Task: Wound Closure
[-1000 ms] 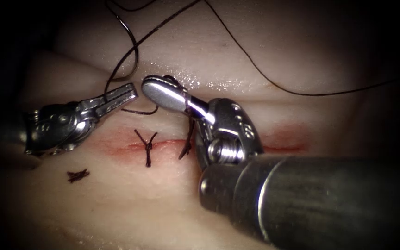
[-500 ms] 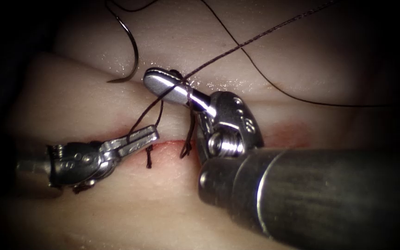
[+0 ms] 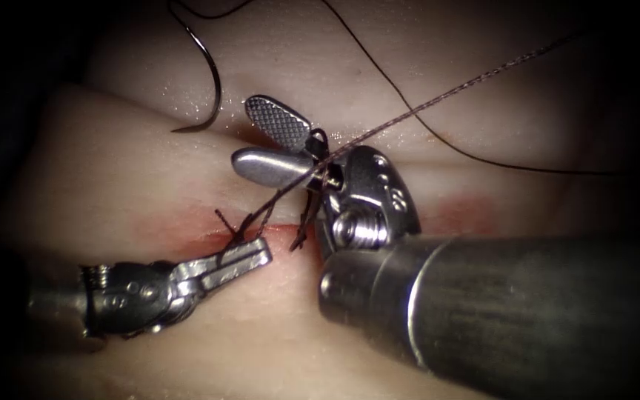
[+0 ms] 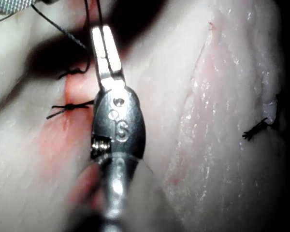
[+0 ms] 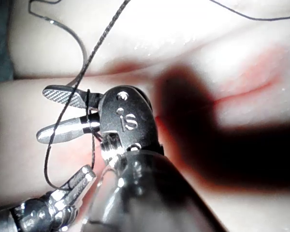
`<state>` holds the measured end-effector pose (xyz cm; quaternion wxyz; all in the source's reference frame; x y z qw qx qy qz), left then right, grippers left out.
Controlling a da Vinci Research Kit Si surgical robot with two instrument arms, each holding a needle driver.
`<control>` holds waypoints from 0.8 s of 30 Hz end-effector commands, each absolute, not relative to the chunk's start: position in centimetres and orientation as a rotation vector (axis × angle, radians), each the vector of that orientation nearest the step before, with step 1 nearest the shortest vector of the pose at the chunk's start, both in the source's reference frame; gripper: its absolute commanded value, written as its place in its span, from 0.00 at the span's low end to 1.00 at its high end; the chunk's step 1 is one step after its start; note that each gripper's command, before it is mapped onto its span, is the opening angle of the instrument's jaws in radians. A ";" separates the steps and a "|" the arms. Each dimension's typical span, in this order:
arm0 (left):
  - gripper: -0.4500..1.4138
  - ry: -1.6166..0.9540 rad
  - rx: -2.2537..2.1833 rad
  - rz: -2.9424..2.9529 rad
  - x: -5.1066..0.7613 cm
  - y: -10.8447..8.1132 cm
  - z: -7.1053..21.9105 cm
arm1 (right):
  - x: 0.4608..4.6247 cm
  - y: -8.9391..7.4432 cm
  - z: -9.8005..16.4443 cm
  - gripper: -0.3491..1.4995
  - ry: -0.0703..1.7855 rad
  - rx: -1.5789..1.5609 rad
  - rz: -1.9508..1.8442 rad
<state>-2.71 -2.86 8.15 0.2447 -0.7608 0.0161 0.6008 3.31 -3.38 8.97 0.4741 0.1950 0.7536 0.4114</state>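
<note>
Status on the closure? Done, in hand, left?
Done: one tied stitch crosses the cut. In hand: left tool shut on thread by the second stitch; right tool open, thread looped around its jaws. Needle lies free on the tissue. Left: cut open at right.

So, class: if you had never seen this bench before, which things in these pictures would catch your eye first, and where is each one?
The right tool stands out first, its jaws open over the cut with thread looped around them. Just below, the left tool is shut on that same thread beside a finished stitch. The curved needle lies free on the tissue above the cut, held by neither tool.
</note>
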 end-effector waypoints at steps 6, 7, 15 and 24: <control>0.00 0.019 -2.091 1.663 -2.82 -2.9 7.9 | 3.38 -3.6 9.1 0.66 1.652 0.438 0.939; 0.00 0.017 -2.092 1.669 -2.84 -2.9 7.9 | 3.38 -3.6 9.1 0.66 1.609 0.424 0.935; 0.00 -0.022 -2.103 1.718 -3.06 -2.9 7.7 | 3.36 -3.7 9.2 0.60 1.371 0.342 0.984; 0.00 -0.046 -2.110 1.732 -3.13 -2.9 7.7 | 3.29 -3.8 9.2 0.64 1.225 0.380 1.189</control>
